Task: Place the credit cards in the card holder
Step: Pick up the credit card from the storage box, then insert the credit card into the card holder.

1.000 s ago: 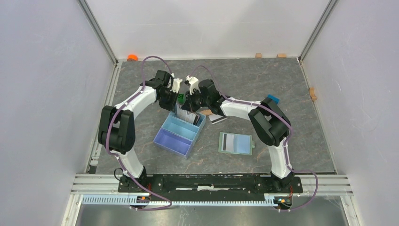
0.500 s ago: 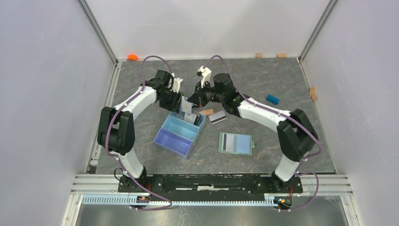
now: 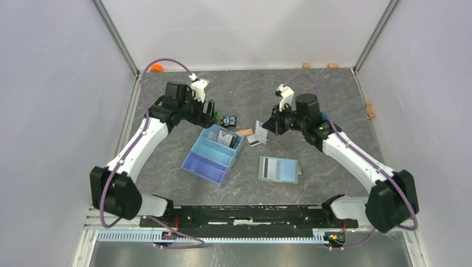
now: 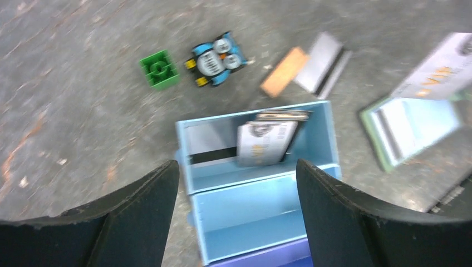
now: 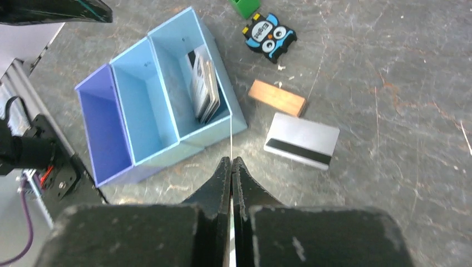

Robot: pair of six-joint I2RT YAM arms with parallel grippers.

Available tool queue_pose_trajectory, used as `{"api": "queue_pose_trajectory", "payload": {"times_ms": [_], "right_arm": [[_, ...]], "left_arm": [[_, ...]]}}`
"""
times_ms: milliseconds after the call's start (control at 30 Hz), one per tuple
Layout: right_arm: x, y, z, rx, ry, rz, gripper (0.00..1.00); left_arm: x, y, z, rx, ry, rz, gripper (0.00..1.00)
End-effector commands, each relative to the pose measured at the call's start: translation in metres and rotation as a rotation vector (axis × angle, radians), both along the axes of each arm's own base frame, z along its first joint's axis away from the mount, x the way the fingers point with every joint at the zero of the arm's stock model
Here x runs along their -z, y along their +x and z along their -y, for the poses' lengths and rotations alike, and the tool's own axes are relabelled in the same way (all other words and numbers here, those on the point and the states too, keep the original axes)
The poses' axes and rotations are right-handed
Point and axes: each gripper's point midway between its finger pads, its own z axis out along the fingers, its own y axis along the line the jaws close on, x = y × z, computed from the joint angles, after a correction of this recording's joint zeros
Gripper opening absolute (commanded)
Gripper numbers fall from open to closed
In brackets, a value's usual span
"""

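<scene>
My right gripper (image 3: 266,127) is shut on a whitish credit card (image 3: 259,131), held upright well above the table; in the right wrist view that card (image 5: 230,136) shows only as a thin edge between the pressed fingertips (image 5: 225,167). Another card (image 5: 301,141) with a dark stripe lies flat below it. More cards (image 3: 225,137) stand in the far compartment of the blue tray (image 3: 196,165). The sage-green card holder (image 3: 279,169) lies open nearer the bases, one striped card in it. My left gripper (image 4: 236,164) hangs open and empty above the tray (image 4: 261,211).
A wooden block (image 3: 245,132), an owl toy (image 3: 228,120) and a green brick (image 3: 214,116) lie beyond the tray. Small blocks (image 3: 318,65) and an orange cap (image 3: 156,68) sit along the back wall, another block (image 3: 369,109) by the right wall.
The left gripper opened, let go of the card and moved up. The right gripper carried that card away to the right, past the tray.
</scene>
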Motion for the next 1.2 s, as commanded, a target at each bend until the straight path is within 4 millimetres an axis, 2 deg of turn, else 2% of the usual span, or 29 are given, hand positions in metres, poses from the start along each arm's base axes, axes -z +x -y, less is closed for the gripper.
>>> {"api": "queue_pose_trajectory", "payload": {"times_ms": [0,67,133,267,333,433,633,733,900,933,967,1067,1167], "right_arm": [[-0.017,-0.045,0.013,-0.172,0.015,0.004,0.0],[-0.025,-0.064,0.013,-0.244,0.029,0.008,0.0],[-0.034,-0.085,0.01,-0.317,0.072,-0.004,0.0],[-0.058,-0.116,0.004,-0.408,0.194,-0.011,0.0],[-0.069,-0.126,0.002,-0.441,0.247,-0.006,0.0],[-0.082,-0.134,0.0,-0.47,0.3,-0.001,0.0],[-0.096,-0.138,-0.004,-0.499,0.347,-0.001,0.0],[-0.095,-0.137,-0.004,-0.499,0.351,-0.004,0.0],[-0.086,-0.135,-0.005,-0.49,0.34,-0.021,0.0],[-0.084,-0.134,-0.004,-0.485,0.333,-0.023,0.03],[-0.081,-0.133,-0.003,-0.472,0.32,-0.027,0.12],[-0.065,-0.112,0.008,-0.34,0.209,-0.014,0.52],[-0.037,-0.088,0.038,-0.119,0.034,-0.053,0.77]], "left_arm": [[-0.038,-0.044,0.067,0.258,-0.238,0.055,0.83],[-0.043,-0.073,0.097,0.391,-0.278,0.037,0.83],[-0.045,-0.095,0.119,0.488,-0.313,0.007,0.84],[-0.057,-0.127,0.146,0.621,-0.409,-0.052,0.84],[-0.064,-0.139,0.153,0.667,-0.461,-0.076,0.83],[-0.072,-0.158,0.16,0.739,-0.512,-0.103,0.76],[-0.071,-0.175,0.168,0.796,-0.534,-0.154,0.66],[-0.07,-0.182,0.172,0.817,-0.537,-0.169,0.55],[-0.071,-0.186,0.177,0.828,-0.568,-0.196,0.16],[-0.071,-0.185,0.179,0.82,-0.578,-0.203,0.09],[-0.07,-0.184,0.18,0.806,-0.586,-0.21,0.03],[-0.062,-0.175,0.183,0.745,-0.57,-0.217,0.02],[-0.045,-0.158,0.185,0.629,-0.514,-0.213,0.02]]}}
